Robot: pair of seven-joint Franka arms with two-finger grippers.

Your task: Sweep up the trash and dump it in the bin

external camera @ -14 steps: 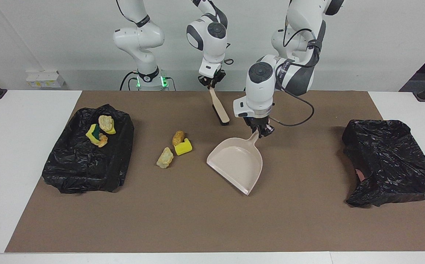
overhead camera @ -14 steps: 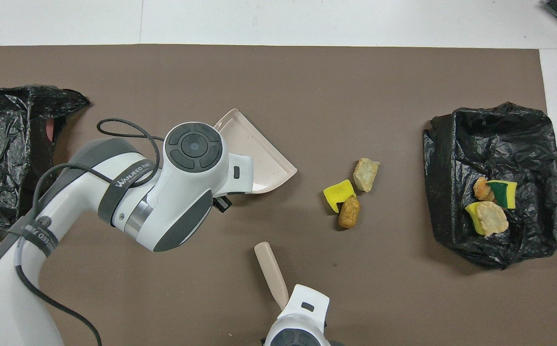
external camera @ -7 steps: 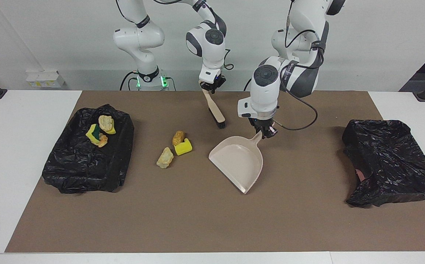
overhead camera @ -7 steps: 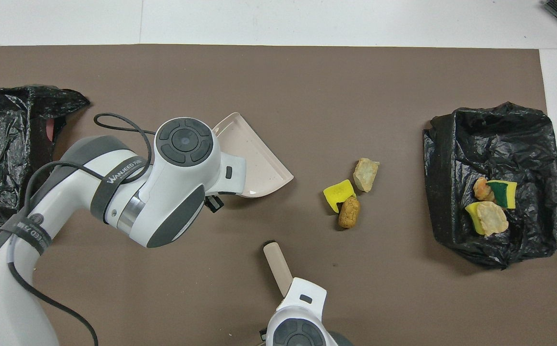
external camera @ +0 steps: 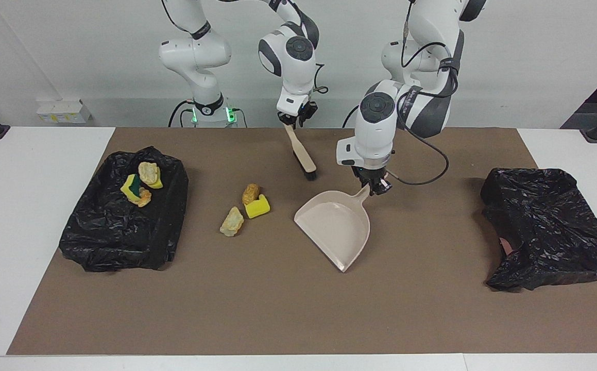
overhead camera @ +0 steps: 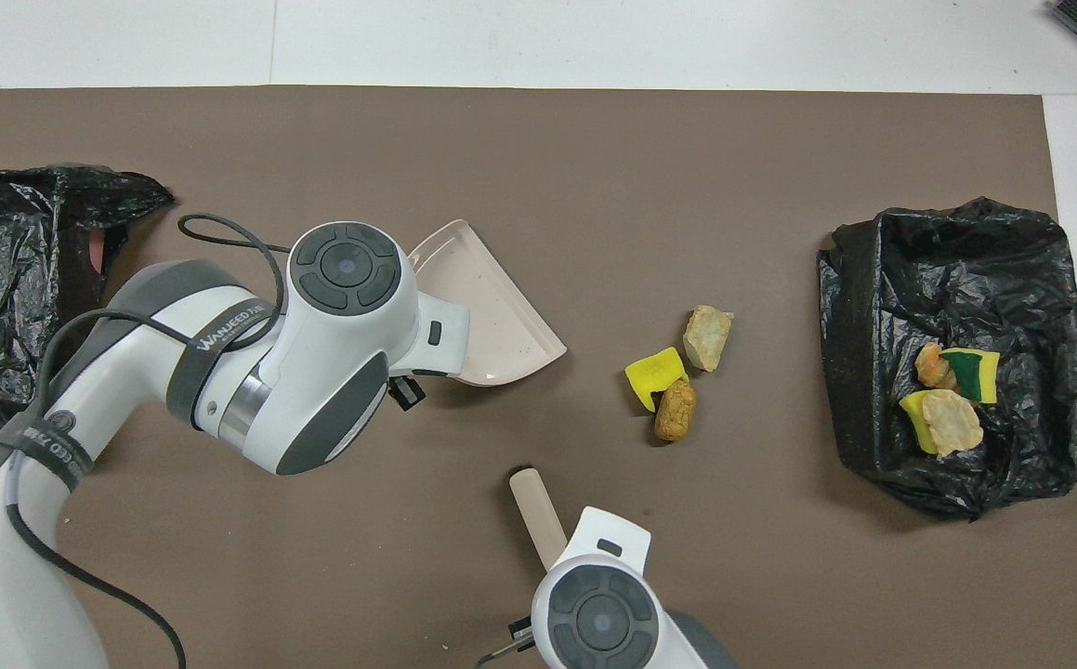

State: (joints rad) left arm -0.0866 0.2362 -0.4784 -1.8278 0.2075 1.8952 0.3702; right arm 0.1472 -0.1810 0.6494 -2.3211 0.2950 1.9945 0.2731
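Facing view: the left hand (external camera: 375,188), right of frame centre, is gripping the handle of the beige dustpan (external camera: 335,229), fingers closed on it; the pan is lying flat on the brown mat (external camera: 288,309), mouth pointing toward the lower left of the frame. The right hand (external camera: 293,121), at upper centre, is sitting at the top end of the beige brush (external camera: 302,157) handle; cannot tell whether its fingers are clamping or loosening. The brush is slanting down, its dark bristles touching the mat just above and left of the dustpan. Trash: 3 loose pieces are sitting on the mat left of the pan, a golden-brown lump (external camera: 250,194), a yellow sponge chunk (external camera: 257,207) touching it just below, and a pale lump (external camera: 232,222) lower left of those. The other 4 pieces (external camera: 141,183) are lying in the black-lined bin (external camera: 118,232) at the left of the frame: a pale lump on a yellow sponge, a yellow-green sponge, and a small golden lump. A second black-bagged bin (external camera: 550,232) is sitting at the right, partly off the mat onto the white counter (external camera: 20,216). Overhead view: the left arm is covering the pan's handle; the 3 loose pieces (overhead camera: 677,372) are clustering right of centre, well apart from the pan's lip.
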